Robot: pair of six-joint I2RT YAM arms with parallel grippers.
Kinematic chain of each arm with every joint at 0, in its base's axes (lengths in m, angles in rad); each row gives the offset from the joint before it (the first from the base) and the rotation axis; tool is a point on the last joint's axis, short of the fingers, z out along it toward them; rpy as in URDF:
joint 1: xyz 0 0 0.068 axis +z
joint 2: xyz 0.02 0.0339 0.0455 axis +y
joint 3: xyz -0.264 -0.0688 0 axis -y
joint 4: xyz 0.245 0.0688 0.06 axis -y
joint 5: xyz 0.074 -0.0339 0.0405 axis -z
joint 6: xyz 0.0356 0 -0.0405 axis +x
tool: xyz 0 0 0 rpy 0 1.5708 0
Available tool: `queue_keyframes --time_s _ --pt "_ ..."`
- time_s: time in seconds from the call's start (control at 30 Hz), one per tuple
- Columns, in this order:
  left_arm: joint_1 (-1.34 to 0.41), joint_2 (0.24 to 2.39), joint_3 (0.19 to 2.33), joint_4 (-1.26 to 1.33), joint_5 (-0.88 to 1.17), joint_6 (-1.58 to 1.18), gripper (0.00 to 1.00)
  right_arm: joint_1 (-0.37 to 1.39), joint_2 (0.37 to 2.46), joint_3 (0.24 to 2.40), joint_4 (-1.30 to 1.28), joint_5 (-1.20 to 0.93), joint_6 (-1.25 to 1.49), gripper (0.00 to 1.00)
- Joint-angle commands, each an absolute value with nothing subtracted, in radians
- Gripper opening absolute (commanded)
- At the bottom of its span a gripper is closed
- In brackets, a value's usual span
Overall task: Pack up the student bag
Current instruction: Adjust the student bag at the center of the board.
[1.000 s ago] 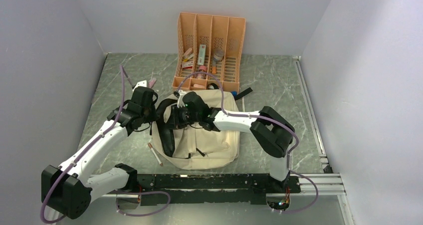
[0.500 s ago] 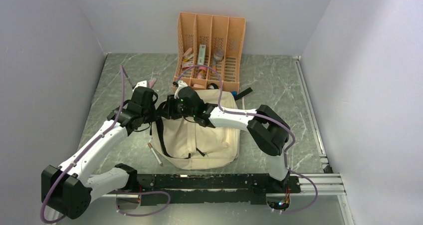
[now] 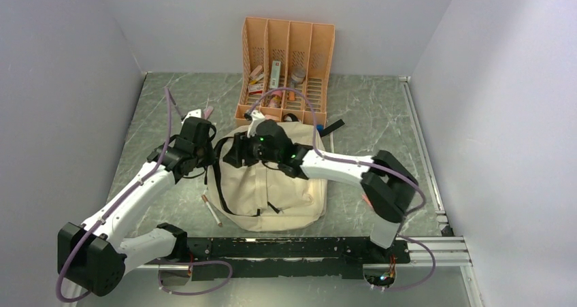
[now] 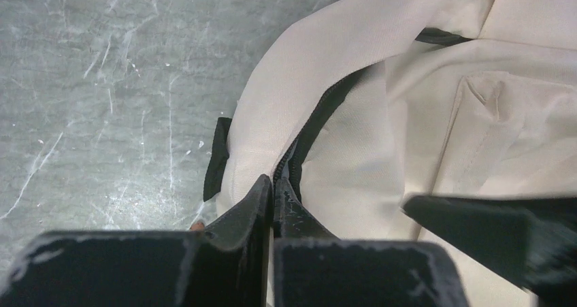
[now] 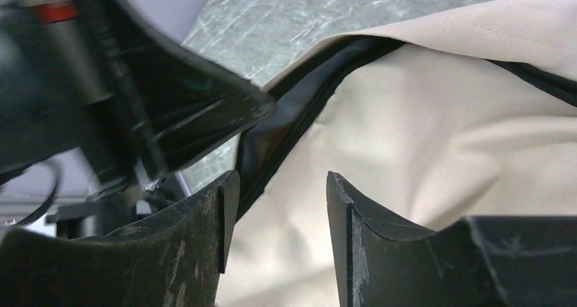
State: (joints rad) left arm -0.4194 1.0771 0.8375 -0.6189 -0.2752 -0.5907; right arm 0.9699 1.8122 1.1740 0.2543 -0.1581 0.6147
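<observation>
Two arms [image 3: 129,198], elbows out, wrists low over the student bag [image 3: 289,188]

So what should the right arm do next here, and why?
Probably lower the right gripper onto the bag edge beside the zip opening and close. Its jaws stand apart with nothing between them, the left gripper is shut on the zip edge, and the opening is only a narrow slit, too tight for packing.

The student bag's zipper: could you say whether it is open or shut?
Partly open at least: the student bag shows a dark gap between zipper edges.
</observation>
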Motion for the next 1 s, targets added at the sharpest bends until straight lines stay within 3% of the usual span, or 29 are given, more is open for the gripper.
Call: queue_keyframes --time_s 0.0,0.13,0.33,0.5,0.73,0.83,0.97 --pt "-0.408 1.080 0.876 -0.616 -0.271 -0.578 0.05 0.969 1.642 1.092 0.193 -0.146 0.478 0.55" --pt "-0.408 1.085 0.872 -0.609 -0.271 -0.566 0.05 0.967 1.487 0.976 0.091 -0.053 0.436 0.57" --pt "-0.408 1.091 0.904 -0.636 -0.295 -0.563 0.38 0.965 1.300 0.847 -0.067 0.088 0.500 0.59" --pt "-0.408 1.068 0.985 -0.679 -0.310 -0.518 0.54 0.963 1.206 0.783 -0.146 0.160 0.606 0.62" --pt "-0.469 0.998 1.010 -0.663 -0.052 -0.439 0.55 0.963 1.123 0.727 -0.220 0.145 0.695 0.62" --pt "-0.615 0.949 0.952 -0.626 -0.027 -0.465 0.55 0.963 1.085 0.698 -0.242 0.138 0.736 0.62" --pt "-0.888 0.954 0.878 -0.615 -0.142 -0.588 0.54 0.963 1.055 0.661 -0.239 0.130 0.774 0.62"
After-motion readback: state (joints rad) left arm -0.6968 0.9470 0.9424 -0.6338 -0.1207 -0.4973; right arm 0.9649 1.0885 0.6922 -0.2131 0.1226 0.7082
